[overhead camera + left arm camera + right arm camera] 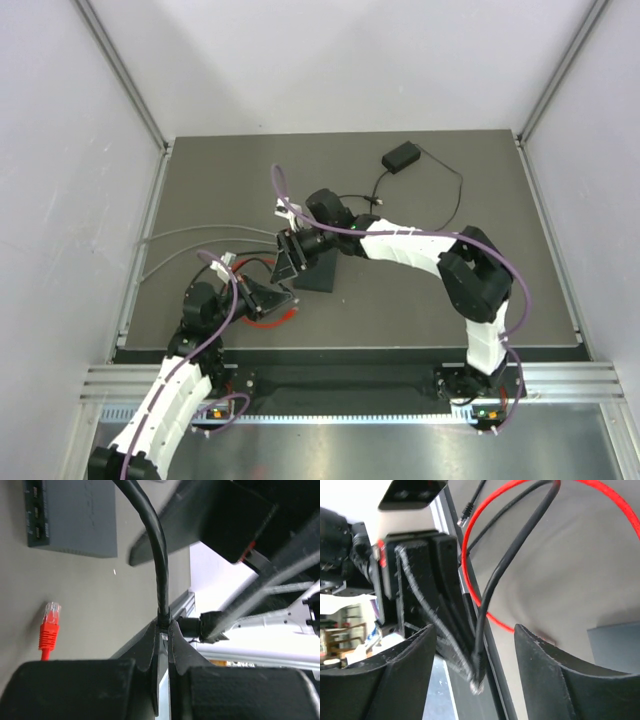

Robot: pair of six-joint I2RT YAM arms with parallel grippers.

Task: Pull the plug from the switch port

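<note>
Spanning most of the overhead view, the dark table (480, 290) carries both arms. The right arm (410, 245) reaches in from the near right corner toward the middle, and the left arm (175, 385) rises from the near left.

The switch (75, 515) lies flat near the table's middle, just beside the right gripper (475, 630), with its sockets along one long edge. The power brick (400, 157) sits well apart at the far side, with its thin cord.

The right gripper's fingers are spread wide and hold nothing, though a black cable (159, 555) passes between them and a looping red cable (470, 555) lies beyond. The left gripper (164, 630) is pinched tight on that black cable. The red plug (49, 629) lies loose on the table, apart from the switch.
</note>
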